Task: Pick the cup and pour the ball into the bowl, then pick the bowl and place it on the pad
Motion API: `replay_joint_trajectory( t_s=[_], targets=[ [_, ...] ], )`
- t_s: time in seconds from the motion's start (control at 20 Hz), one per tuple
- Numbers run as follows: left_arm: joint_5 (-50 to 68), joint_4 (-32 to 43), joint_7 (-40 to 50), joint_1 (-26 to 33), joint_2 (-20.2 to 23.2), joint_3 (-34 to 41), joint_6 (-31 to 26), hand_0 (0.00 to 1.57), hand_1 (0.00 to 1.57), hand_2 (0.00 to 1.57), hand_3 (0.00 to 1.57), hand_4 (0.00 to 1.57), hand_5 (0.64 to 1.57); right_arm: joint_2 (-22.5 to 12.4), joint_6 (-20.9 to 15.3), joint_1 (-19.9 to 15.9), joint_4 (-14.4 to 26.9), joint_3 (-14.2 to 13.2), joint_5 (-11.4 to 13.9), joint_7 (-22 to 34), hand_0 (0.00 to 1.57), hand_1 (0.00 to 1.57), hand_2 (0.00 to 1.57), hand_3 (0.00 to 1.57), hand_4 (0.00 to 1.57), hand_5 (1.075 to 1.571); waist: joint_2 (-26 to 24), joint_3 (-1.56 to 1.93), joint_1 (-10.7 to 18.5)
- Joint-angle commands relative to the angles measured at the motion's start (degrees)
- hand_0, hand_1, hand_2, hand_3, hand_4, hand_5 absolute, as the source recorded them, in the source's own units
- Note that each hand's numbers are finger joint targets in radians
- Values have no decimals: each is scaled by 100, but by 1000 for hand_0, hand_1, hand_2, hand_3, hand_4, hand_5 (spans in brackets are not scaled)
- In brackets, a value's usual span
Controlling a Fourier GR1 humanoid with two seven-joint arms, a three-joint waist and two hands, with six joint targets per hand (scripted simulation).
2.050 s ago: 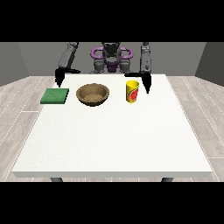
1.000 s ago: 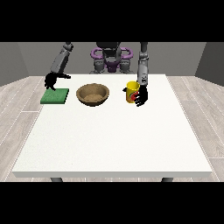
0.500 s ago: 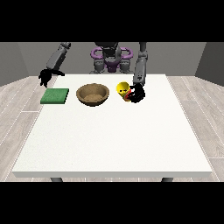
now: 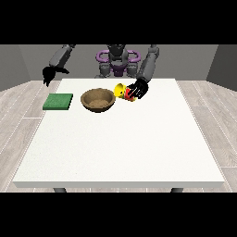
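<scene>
Just right of centre near the frame's top, the hand at the view's right (image 4: 138,89) grasps the yellow cup (image 4: 122,91), tipped with its mouth toward the brown bowl (image 4: 97,100) just beside it; fingers hide much of the cup, and no ball is visible. At upper left, the other hand (image 4: 48,74) hangs above the table (image 4: 120,143) behind the green pad (image 4: 58,102), and I cannot tell how it is set.

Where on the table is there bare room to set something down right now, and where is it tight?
The whole near half of the table, from the bowl forward to the front edge, is bare. So is the right side beyond the hand at the view's right. It is crowded along the far edge: green pad, bowl and tilted cup lie in a row there.
</scene>
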Motion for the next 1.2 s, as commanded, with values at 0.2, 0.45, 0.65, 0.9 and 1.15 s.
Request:
replay_joint_trajectory(
  t_s=[0.2,0.45,0.65,0.9,1.15],
  targets=[
    [-2125,346,1907,-551,-265,-1080,-226,1425,1425,1571,1571,1165,1570,-285,78,215,851,-297,0,-371,0,0,227,212,384,1549,-507,-18,635],
    [-3121,367,2568,-898,-193,-1670,-1043,1389,1389,1571,1571,981,1555,-116,-183,539,1177,-310,80,-457,0,0,277,229,368,1543,-1165,-12,1032],
    [-3789,315,3409,-1429,-892,-2136,-1902,1170,1170,1571,1493,910,1535,-351,-96,380,1401,-459,-14,-376,0,0,292,217,402,1538,-1278,-19,1184],
    [-4168,-144,3867,-1174,-1049,-2791,-2463,272,272,1571,1426,859,1522,-261,-166,583,1649,-500,9,-698,0,0,204,337,405,1537,-1301,-24,1358],
    [-4623,-488,3651,-1685,-1056,-2941,-3363,0,0,1571,1569,576,1521,-390,-150,852,1906,-638,-6,-1181,0,0,263,320,395,1536,-1291,-21,1729]
  ],
)
